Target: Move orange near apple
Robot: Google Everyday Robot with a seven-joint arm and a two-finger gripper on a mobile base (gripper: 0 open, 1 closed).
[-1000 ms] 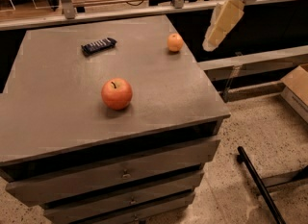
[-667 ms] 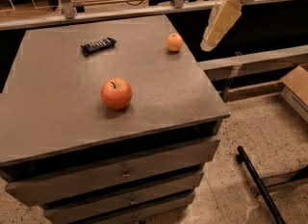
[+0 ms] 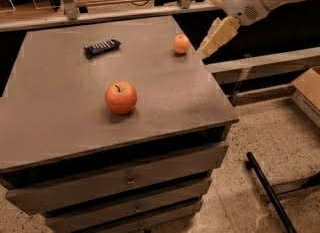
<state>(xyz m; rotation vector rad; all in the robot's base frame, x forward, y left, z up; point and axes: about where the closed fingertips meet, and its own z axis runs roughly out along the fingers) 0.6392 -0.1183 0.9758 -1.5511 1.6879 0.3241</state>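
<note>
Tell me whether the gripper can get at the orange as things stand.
Probably yes. The gripper hangs just right of the orange, at the table's far right edge, with nothing between them. The apple and the dark flat object lie well away.

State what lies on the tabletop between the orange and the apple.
Nothing: in the camera view only bare tabletop separates orange from apple. The gripper hangs just right of the orange.

— Where is the orange [image 3: 181, 44] found?
— Near the far right corner of the worktop [image 3: 55, 102]. It is seen as small, round, smooth and stemless.
— And the apple [image 3: 120, 97]?
— It is set upright near the middle, larger, red-orange, stem up, well apart from the orange.
— The gripper [image 3: 216, 39]?
— It is held just past the right edge, beside the orange.
</note>
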